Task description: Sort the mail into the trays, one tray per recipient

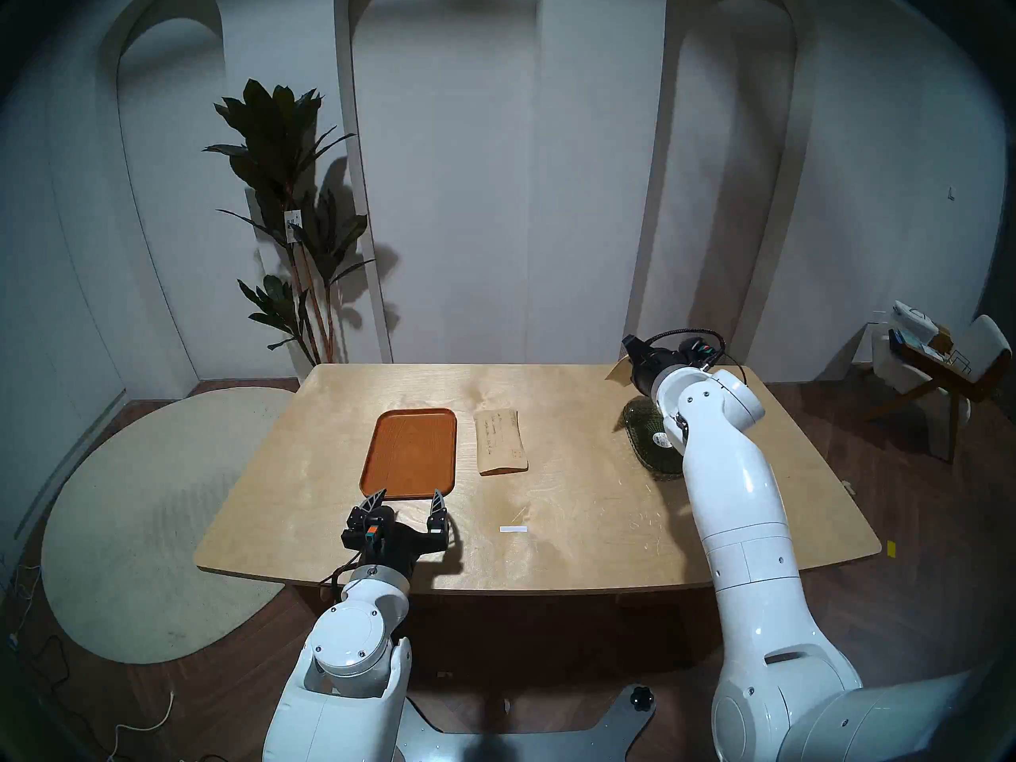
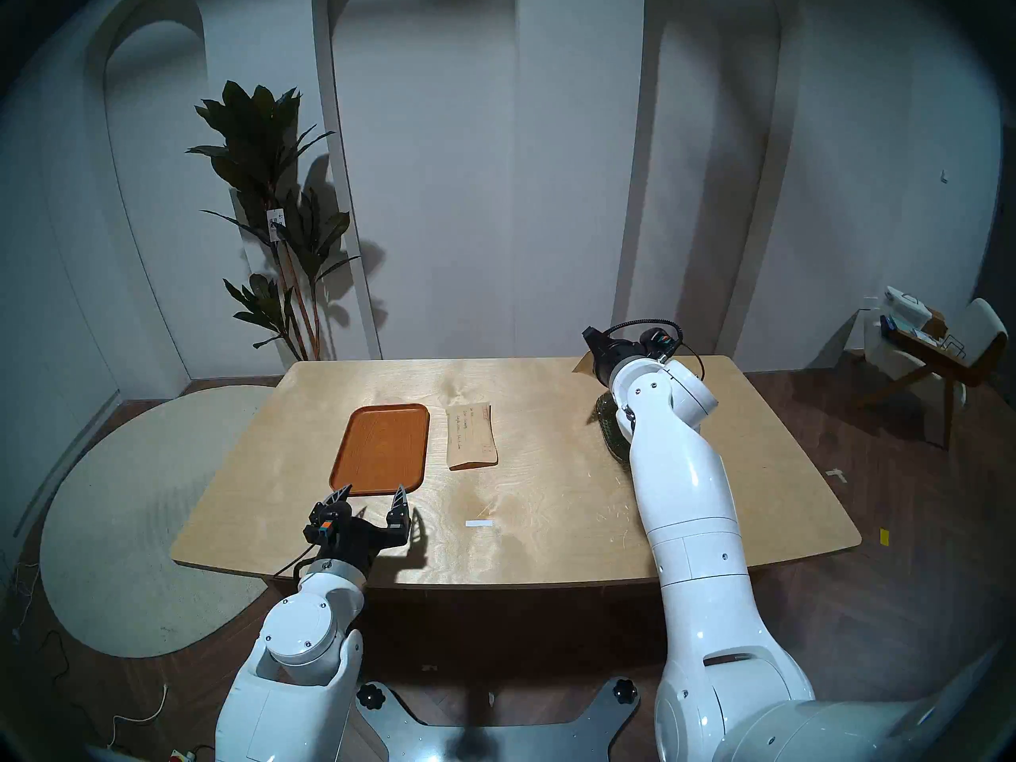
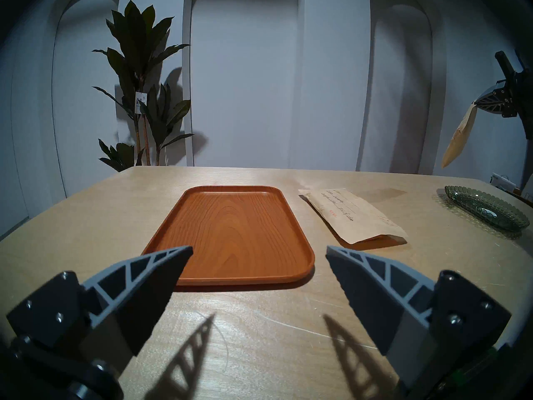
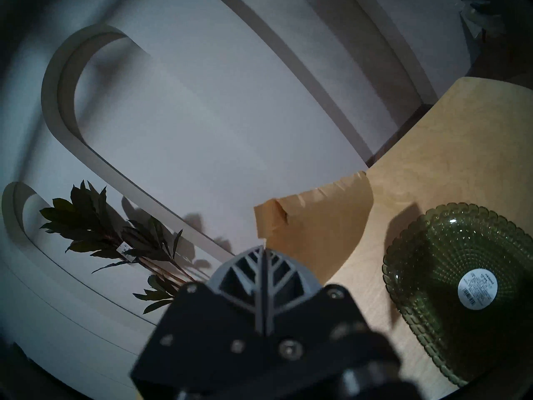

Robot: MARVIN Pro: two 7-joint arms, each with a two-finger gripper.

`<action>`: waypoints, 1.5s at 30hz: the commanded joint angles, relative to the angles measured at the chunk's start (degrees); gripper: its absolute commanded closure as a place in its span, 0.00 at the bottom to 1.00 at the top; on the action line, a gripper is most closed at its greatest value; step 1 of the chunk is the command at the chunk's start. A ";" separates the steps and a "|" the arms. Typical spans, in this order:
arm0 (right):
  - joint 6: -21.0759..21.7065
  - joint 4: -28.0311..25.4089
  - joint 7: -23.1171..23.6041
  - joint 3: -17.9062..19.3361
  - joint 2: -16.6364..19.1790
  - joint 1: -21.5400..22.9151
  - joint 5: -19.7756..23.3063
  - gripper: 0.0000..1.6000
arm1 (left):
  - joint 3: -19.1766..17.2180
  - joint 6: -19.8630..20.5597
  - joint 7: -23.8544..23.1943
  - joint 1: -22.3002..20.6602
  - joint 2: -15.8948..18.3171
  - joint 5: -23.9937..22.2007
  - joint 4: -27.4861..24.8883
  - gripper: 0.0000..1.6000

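Observation:
The orange-brown wooden tray [image 1: 409, 453] lies empty at the table's middle left; it also shows in the left wrist view [image 3: 230, 232]. One tan envelope [image 1: 499, 441] with handwriting lies flat just right of it, seen too in the left wrist view [image 3: 352, 214]. My left gripper [image 1: 408, 499] is open and empty just in front of the tray's near edge. My right gripper [image 4: 264, 248] is shut on the second tan envelope [image 4: 314, 220], held in the air above and beyond the green glass dish [image 4: 461, 275]. The dish [image 1: 649, 431] with its white sticker is partly hidden by my right arm.
A small white strip [image 1: 512, 529] lies on the table [image 1: 308, 469] near the front middle. A potted plant [image 1: 286, 205] stands behind the table's far left corner. A chair with items [image 1: 929, 359] stands at the far right.

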 commanded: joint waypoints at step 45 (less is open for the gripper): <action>4.86 -4.16 0.24 6.84 2.04 -10.19 6.59 1.00 | 0.00 -0.17 -0.01 -0.24 0.00 0.01 -1.32 0.00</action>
